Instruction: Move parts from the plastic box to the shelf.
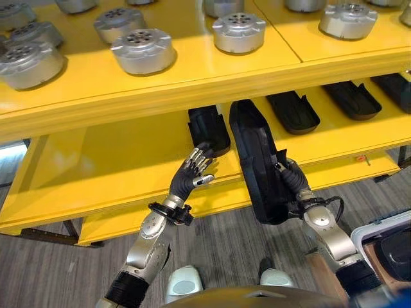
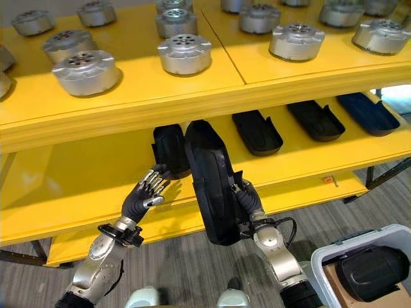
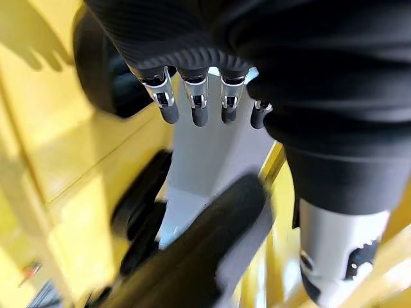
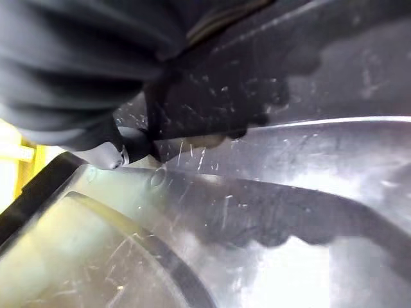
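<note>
At the front edge of the yellow shelf (image 1: 96,173), lower tier, the right hand (image 1: 290,178) holds a long black shell-shaped part (image 1: 257,167) on its edge, fingers curled round its rim; the part is tilted, its far end reaching over the lower tier and its near end hanging out past the shelf front toward 6 o'clock. The right wrist view confirms the grip, with scratched black plastic close against the dark cover. Just to the 9 o'clock side of the held part, a second black part (image 1: 209,128) lies on the lower tier. The left hand (image 1: 196,170) is at that part's near end, fingers straight and spread, gripping nothing; whether the fingertips touch it cannot be told. Further black parts (image 2: 257,131) lie side by side along the lower tier toward 3 o'clock, apart from one another. Silver round housings (image 1: 144,50) stand in rows on the upper tier. At 4 o'clock, on the floor, a plastic box (image 2: 327,256) holds another black part (image 2: 376,269).
</note>
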